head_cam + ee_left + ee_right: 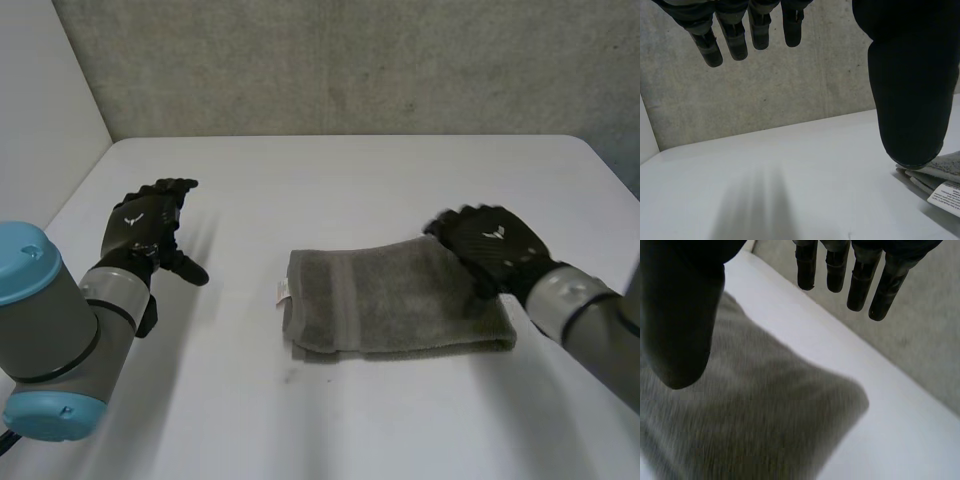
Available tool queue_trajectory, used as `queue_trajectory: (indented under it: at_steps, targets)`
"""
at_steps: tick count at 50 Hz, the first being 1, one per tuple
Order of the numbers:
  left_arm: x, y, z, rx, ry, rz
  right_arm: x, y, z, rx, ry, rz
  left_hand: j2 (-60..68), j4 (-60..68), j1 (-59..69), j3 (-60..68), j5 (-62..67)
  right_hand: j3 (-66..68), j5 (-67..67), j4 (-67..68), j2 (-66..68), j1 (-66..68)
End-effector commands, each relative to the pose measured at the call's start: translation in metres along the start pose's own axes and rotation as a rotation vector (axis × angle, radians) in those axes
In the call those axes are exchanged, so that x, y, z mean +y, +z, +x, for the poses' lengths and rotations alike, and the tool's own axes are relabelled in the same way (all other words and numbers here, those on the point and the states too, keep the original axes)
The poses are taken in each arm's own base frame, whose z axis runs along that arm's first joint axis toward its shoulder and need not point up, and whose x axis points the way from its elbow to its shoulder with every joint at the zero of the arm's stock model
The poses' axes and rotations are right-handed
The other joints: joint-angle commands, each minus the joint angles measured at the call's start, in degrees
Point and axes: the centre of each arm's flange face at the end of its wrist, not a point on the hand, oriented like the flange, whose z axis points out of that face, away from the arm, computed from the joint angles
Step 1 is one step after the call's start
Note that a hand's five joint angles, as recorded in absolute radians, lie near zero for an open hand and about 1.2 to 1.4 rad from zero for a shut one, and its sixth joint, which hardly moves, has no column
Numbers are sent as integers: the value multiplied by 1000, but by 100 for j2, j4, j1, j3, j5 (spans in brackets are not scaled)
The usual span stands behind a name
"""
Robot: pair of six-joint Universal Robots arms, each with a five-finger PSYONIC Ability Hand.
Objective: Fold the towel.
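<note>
Fingers point(734, 39) on both my hands are straight and loosely spread, pinching nothing. The white table point(350, 180) carries the grey towel point(390, 300), folded, near its middle. My right hand point(490, 245) is over the towel's right end; my left hand point(145, 225) hovers above bare table, well apart from it. A small white label point(283, 291) sits at the towel's left end.

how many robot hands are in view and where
2. The left hand is open over the table, apart from the folded towel; the right hand is open at the towel's far right corner.
</note>
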Motion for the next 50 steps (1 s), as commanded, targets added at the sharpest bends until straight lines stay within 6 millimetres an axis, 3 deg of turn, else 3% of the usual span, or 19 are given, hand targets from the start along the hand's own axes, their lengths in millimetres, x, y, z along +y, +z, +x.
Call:
queue_trajectory:
  at_steps: [1, 4, 9, 18, 20, 23, 25, 26, 28, 29, 31, 33, 34, 36, 41, 47, 48, 49, 50]
  targets:
    - [2, 1, 0, 2, 1, 2, 56, -7, 18, 24, 77, -118, 53, 46, -8, 45, -166, 2021, 2090, 1973, 1990, 2049]
    - [4, 0, 1, 4, 3, -5, 63, -6, 20, 36, 72, -125, 53, 46, -8, 45, -166, 2771, 2839, 2722, 2739, 2799]
    - [5, 0, 2, 7, 4, -5, 70, 0, 26, 94, -61, -99, 53, 46, -8, 45, -166, 6541, 6609, 6492, 6509, 6569]
    - [5, -1, 2, 7, 4, -5, 55, 6, 34, 147, -180, -70, 53, 46, -8, 45, -166, 6550, 6618, 6501, 6518, 6578]
    - [5, -1, 2, 7, 2, -5, 26, 13, 12, 91, -223, 26, 53, 46, -8, 45, -166, 6550, 6618, 6501, 6518, 6578]
    - [5, -1, 2, 7, 2, -5, 7, 16, -4, 53, -252, 86, 53, 46, -8, 45, -166, 6550, 6618, 6501, 6518, 6578]
    - [5, -1, 2, 7, 4, -5, -21, 19, -32, -19, -287, 168, 53, 46, -8, 45, -166, 6550, 6618, 6501, 6518, 6578]
    - [5, -1, 2, 7, 4, -5, -21, 19, -32, -19, -287, 168, 53, 46, -8, 45, -166, 6550, 6618, 6501, 6518, 6578]
    - [4, -1, 2, 7, 2, -4, -38, 22, -62, -103, -311, 214, 53, 46, -8, 45, -166, 6550, 6618, 6501, 6518, 6578]
    - [4, -1, 2, 7, 2, -4, -38, 22, -62, -103, -311, 215, 53, 46, -8, 45, -166, 6550, 6618, 6501, 6518, 6578]
    - [3, -1, 2, 7, 4, -2, -42, 23, -84, -165, -322, 228, 53, 46, -8, 45, -166, 6550, 6618, 6501, 6518, 6578]
    - [2, -1, 2, 8, 2, 1, -48, 21, -133, -295, -351, 261, 53, 46, -8, 45, -166, 6550, 6618, 6501, 6518, 6578]
    - [2, -1, 2, 8, 2, 1, -48, 21, -134, -296, -351, 261, 53, 46, -8, 45, -166, 6550, 6618, 6501, 6518, 6578]
    - [2, -2, 3, 10, 2, 2, -42, 19, -164, -382, -360, 249, 53, 46, -8, 45, -166, 6550, 6618, 6501, 6518, 6578]
    - [3, -3, 3, 9, 2, -2, -19, 22, -189, -464, -358, 180, 53, 46, -8, 45, -166, 6550, 6618, 6501, 6518, 6578]
    - [4, -3, 3, 11, 4, 1, -18, 19, -189, -460, -349, 147, 53, 46, -8, 45, -166, 6550, 6618, 6501, 6518, 6578]
    - [4, -3, 4, 14, 4, 2, -23, 18, -185, -438, -346, 151, 53, 46, -8, 45, -166, 4657, 4726, 4609, 4626, 4685]
    - [4, -3, 4, 14, 4, 2, -23, 17, -185, -437, -346, 151, 53, 46, -8, 45, -166, 4638, 4707, 4590, 4607, 4666]
    - [3, -4, 6, 19, 4, 6, -32, 13, -180, -407, -344, 163, 53, 46, -8, 45, -166, 1274, 1343, 1226, 1243, 1302]
